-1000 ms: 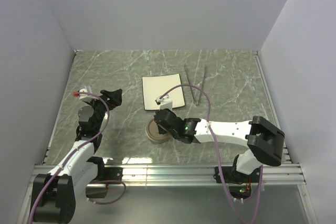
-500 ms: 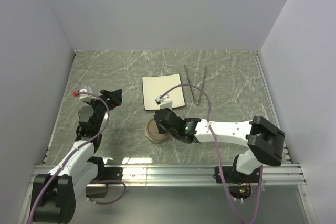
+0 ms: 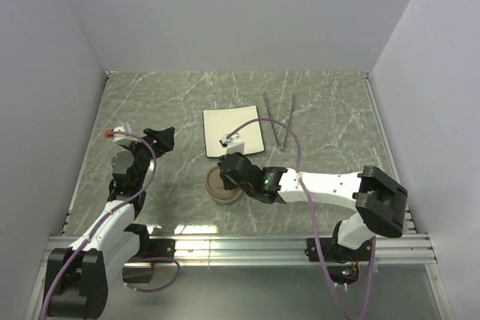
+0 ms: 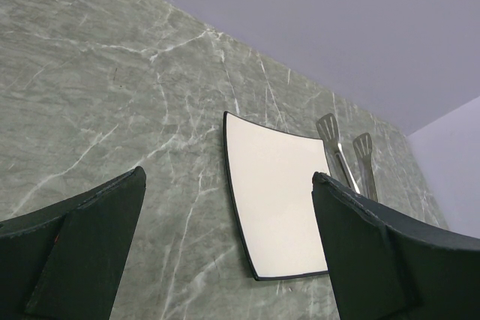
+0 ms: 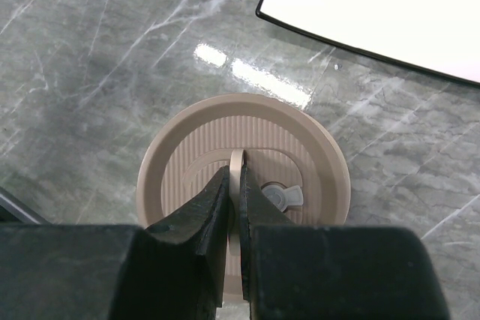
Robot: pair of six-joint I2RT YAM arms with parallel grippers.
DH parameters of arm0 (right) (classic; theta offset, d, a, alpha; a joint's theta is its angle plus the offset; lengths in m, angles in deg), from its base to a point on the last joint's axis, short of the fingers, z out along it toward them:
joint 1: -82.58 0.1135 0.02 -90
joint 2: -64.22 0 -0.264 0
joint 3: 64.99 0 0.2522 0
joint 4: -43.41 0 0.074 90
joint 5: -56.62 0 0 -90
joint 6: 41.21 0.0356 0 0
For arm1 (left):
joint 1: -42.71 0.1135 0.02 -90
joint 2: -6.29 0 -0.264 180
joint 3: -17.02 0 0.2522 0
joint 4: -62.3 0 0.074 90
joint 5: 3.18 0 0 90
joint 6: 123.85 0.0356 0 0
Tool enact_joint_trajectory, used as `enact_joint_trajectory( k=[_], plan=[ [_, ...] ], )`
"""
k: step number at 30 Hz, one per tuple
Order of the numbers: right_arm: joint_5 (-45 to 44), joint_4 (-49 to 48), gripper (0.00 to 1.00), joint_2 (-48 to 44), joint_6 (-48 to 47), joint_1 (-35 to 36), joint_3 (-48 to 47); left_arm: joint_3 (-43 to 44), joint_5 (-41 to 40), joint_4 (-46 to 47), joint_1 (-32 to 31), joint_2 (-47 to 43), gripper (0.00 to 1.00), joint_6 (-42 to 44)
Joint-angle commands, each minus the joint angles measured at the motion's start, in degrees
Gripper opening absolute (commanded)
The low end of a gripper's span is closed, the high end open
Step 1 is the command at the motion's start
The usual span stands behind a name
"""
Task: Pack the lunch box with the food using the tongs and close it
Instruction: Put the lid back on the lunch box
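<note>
The lunch box (image 3: 216,192) sits on the marble table in front of the white plate, under its round brown ribbed lid (image 5: 300,148). My right gripper (image 5: 238,177) is shut on the lid's thin upright handle (image 5: 238,161), and it shows over the box in the top view (image 3: 227,177). The food is hidden. The tongs (image 3: 279,121) lie on the table to the right of the plate, their flat tips showing in the left wrist view (image 4: 345,159). My left gripper (image 4: 226,177) stands open and empty at the far left (image 3: 161,139).
A white square plate (image 3: 233,131) with a dark edge lies bare behind the box, also seen in both wrist views (image 4: 277,192) (image 5: 390,5). Grey walls close in the table at the back and both sides. A metal rail (image 3: 240,243) runs along the near edge.
My right gripper and the lid in it have shifted slightly to the left over the box. The left arm has not moved.
</note>
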Motion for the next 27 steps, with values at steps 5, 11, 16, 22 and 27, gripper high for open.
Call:
enact_joint_trajectory(
  k=[5, 11, 16, 22, 27],
  plan=[
    [-1.4, 0.1, 0.00, 1.8, -0.3, -0.3, -3.1, -0.6, 0.5, 2.3, 0.3, -0.6, 1.00, -0.2],
    [-2.5, 0.7, 0.00, 1.6, -0.7, -0.1, -3.0, -0.5, 0.6, 2.3, 0.3, -0.3, 0.99, -0.2],
    [-2.5, 0.7, 0.00, 2.9, -0.5, -0.1, -3.2, -0.6, 0.5, 2.3, 0.3, -0.5, 1.00, -0.2],
    [-2.2, 0.8, 0.00, 4.3, -0.5, -0.2, -3.4, -0.6, 0.6, 2.2, 0.3, -0.6, 1.00, -0.2],
    [-3.1, 1.4, 0.00, 4.2, 0.1, -0.2, -3.2, -0.6, 0.5, 2.1, 0.3, -0.7, 0.99, -0.2]
  ],
)
